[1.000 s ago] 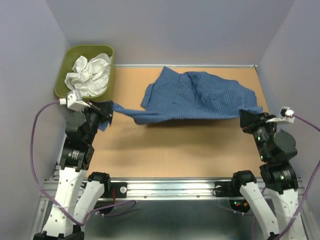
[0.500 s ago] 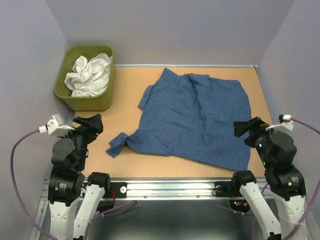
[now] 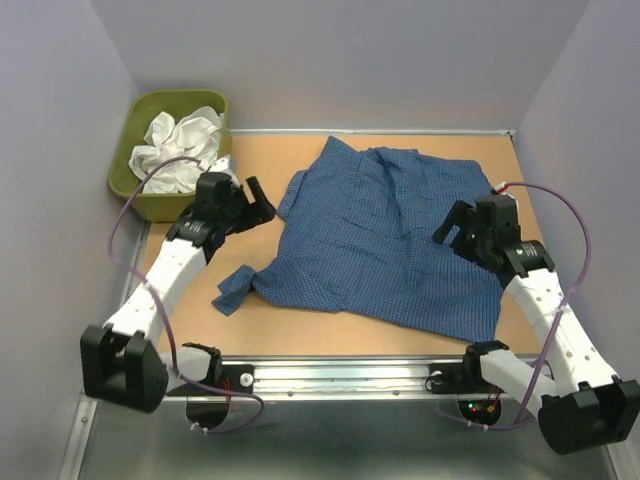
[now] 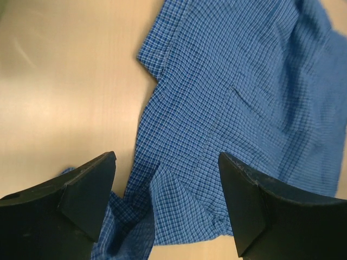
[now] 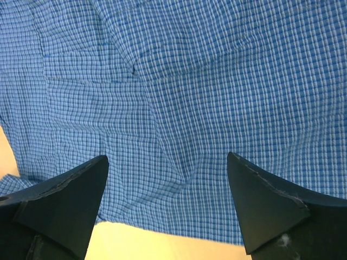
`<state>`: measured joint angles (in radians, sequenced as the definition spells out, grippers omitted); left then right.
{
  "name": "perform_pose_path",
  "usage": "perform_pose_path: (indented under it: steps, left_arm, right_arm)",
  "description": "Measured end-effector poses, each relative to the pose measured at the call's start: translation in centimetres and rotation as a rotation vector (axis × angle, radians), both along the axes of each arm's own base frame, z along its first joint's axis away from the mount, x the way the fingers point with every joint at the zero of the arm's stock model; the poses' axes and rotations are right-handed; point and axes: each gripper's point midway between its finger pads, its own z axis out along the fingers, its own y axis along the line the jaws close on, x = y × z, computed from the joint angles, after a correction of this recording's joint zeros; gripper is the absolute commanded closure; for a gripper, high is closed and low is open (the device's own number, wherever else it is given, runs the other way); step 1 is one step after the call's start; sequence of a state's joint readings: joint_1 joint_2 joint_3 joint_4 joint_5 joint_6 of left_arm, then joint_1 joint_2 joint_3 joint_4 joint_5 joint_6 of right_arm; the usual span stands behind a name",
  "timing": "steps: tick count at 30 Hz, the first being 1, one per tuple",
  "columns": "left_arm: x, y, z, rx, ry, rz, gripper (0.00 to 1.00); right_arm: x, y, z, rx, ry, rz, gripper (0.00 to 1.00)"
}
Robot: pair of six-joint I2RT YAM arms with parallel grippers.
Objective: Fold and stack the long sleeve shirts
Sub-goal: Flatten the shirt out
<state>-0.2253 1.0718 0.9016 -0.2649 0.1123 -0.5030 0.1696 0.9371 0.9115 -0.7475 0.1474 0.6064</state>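
On the middle of the bench point(image 3: 330, 335), the dark blue checked shirt point(image 3: 390, 235) lies spread out and rumpled, with creases running across its upper part and a bunched sleeve cuff point(image 3: 237, 288) trailing off at its near left corner. The left fingers point(image 4: 87, 189) hover spread wide apart above the shirt's left edge and hold nothing; between them the wrist view shows checked cloth and a strip of bare bench. The right fingers point(image 5: 260, 206) hang just as wide open over the right part of the shirt, gripping nothing, with checked fabric beneath them. At the far left, the olive-green tub point(image 3: 125, 165) holds the crumpled white garment point(image 3: 180, 150), apart from the blue shirt.
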Motion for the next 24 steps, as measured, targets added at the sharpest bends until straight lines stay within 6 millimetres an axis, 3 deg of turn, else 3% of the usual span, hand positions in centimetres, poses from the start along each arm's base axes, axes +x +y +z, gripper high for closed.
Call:
perform_pose_path:
  steps: [2, 6, 10, 14, 19, 21, 24]
  left_arm:
    - [2.0, -1.7, -1.2, 0.038, 0.043, -0.049, 0.12]
    - [6.4, -4.7, -1.0, 0.079, 0.027, -0.103, 0.13]
    - [12.9, -7.0, -1.3, 0.11, -0.004, -0.103, 0.14]
    - [16.7, -7.7, -6.2, 0.16, 0.07, -0.095, 0.18]
    - [17.8, -7.1, -13.6, 0.255, 0.217, -0.079, 0.24]
    - [17.4, -6.8, -15.4, 0.278, 0.259, -0.079, 0.27]
    - [16.7, -6.5, -16.3, 0.299, 0.294, -0.076, 0.33]
  right_arm:
    - [0.7, 0.1, -0.2, 0.002, -0.005, 0.001, 0.05]
    - [2.0, 0.3, -1.2, -0.001, 0.002, 0.0, 0.05]
    - [2.8, 0.4, -2.3, -0.01, 0.021, 0.001, 0.05]
    - [3.3, 0.5, -3.0, -0.016, 0.033, 0.007, 0.05]
    - [3.9, 0.6, -3.4, -0.02, 0.02, 0.016, 0.05]
    - [4.0, 0.7, -4.2, -0.02, 0.034, 0.021, 0.05]
    - [4.1, 1.0, -5.6, -0.014, 0.067, 0.033, 0.05]
